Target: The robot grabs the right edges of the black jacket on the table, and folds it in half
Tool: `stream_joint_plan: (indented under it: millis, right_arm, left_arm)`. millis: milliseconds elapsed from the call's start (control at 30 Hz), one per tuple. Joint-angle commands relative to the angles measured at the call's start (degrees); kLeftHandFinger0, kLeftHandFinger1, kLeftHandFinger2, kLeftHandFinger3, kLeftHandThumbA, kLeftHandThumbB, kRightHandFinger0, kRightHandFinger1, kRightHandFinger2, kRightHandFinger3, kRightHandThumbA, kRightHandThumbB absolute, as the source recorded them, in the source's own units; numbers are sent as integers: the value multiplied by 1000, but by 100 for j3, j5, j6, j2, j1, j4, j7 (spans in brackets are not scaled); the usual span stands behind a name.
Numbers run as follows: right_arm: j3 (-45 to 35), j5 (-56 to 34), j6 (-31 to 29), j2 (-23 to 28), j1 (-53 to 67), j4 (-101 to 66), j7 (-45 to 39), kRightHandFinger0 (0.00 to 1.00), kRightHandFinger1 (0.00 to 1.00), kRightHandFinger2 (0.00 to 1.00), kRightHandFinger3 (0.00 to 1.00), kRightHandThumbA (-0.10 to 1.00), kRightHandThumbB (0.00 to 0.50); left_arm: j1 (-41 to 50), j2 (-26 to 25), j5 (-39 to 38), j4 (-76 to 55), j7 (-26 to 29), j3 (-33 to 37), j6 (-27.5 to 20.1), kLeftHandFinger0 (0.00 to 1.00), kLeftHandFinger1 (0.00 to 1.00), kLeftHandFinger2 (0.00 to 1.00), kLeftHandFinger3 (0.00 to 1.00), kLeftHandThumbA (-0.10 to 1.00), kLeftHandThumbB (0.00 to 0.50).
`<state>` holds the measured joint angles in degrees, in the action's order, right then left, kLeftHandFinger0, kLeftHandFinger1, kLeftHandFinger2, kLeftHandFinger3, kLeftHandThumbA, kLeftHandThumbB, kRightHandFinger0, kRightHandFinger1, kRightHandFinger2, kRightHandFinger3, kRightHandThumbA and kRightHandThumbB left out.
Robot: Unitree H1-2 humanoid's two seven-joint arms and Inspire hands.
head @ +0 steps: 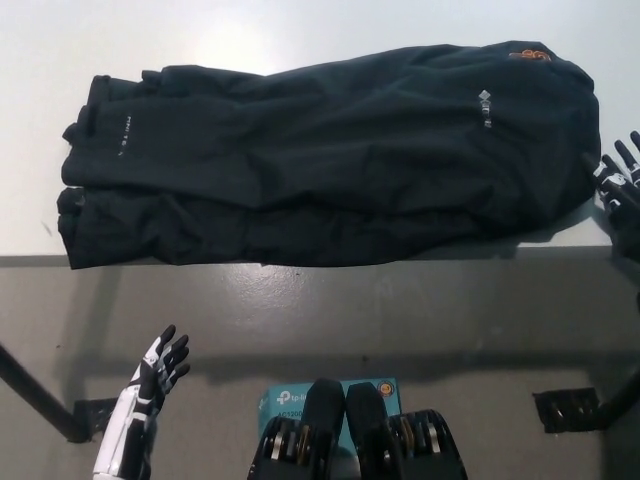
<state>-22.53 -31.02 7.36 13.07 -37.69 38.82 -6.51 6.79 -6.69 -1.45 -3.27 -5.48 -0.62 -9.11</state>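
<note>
Jacket: black fabric jacket (330, 160), folded and rumpled, lies lengthwise across the white table (300, 30), spanning most of the table's width. Its near long edge runs along the table's front edge and slightly overhangs it at the lower left. Small white logo visible on the right part, orange mark at the far right top, faint white lettering near the left end.

Right hand (620, 185), black, enters at the picture's right edge, over the table, just beside the jacket's right end. Fingers (612, 165) are spread and extended; nothing held. Whether a fingertip touches the fabric cannot be told.

Left hand (158, 368), white with dark fingers, rests low at lower left, below the table edge, over the grey floor (400, 310); fingers apart, empty.

Teal cardboard box (285, 400) sits on the floor at bottom centre, partly hidden.
</note>
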Motion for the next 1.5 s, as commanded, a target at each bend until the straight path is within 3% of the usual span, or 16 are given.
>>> stream_joint_plan:
  millis: [0,400,467,533,700,1100,1267,1300,1333,1367,1400,1433,1467]
  right_arm:
    - [-76,-152,-159,106,-296,-81,-294,1000,1000,1000,1000,1000,351]
    - [20,-133,14,-120,-259,-346,-315,1000,1000,1000,1000,1000,339]
    - [15,-132,25,-191,-245,-231,-302,1000,1000,1000,1000,1000,371]
    - [22,-130,51,-244,-257,-112,-318,1000,1000,1000,1000,1000,370]
    - [-106,-349,218,-387,-323,143,-383,1000,1000,1000,1000,1000,358]
    - [-86,-428,346,-482,-383,649,-587,1000,1000,1000,1000,1000,355]
    - [-382,-935,1007,-543,-602,687,-593,1000,1000,1000,1000,1000,410]
    - [-447,-994,1066,-548,-678,731,-573,757,807,935,1000,916,408]
    - [-535,-1089,1146,-554,-789,798,-542,551,709,883,1000,911,410]
    - [-725,-1144,1132,-616,-920,841,-127,17,148,359,416,602,340]
    - [-812,-1193,1099,-632,-982,895,-98,3,146,387,400,528,340]
    - [-821,-1172,1027,-643,-1043,905,-190,0,41,321,282,299,277]
    - [-847,-1153,1037,-647,-1052,916,-196,0,35,369,350,279,267]
  left_arm:
    - [-32,-70,-66,-113,-79,9,-111,1000,1000,1000,1000,1000,171]
    - [-43,-84,-15,-112,-66,14,-119,1000,1000,1000,1000,1000,175]
    - [-40,-65,-54,-108,-69,11,-119,1000,1000,1000,1000,1000,182]
    - [-34,-64,-76,-145,-68,1,-66,1000,1000,1000,1000,1000,186]
    - [-81,-83,-95,-109,-85,1,-129,1000,1000,1000,1000,1000,152]
    - [-72,-96,-125,-86,-80,-27,-217,1000,1000,1000,1000,1000,155]
    - [-92,-110,-190,-95,-92,-62,-130,1000,1000,1000,1000,1000,158]
    - [-110,-105,-182,-100,-84,-62,-121,1000,1000,1000,1000,1000,169]
    - [-136,-97,-169,-108,-71,-63,-107,1000,1000,1000,1000,1000,171]
    - [-120,-85,-168,-115,-67,-58,-94,1000,1000,1000,1000,1000,182]
    - [-131,-85,-160,-105,-65,-58,-93,1000,1000,1000,1000,1000,183]
    - [-152,-83,-169,-79,-62,-64,-104,1000,1000,1000,1000,1000,178]
    - [-151,-83,-168,-79,-62,-64,-104,1000,1000,1000,1000,1000,178]
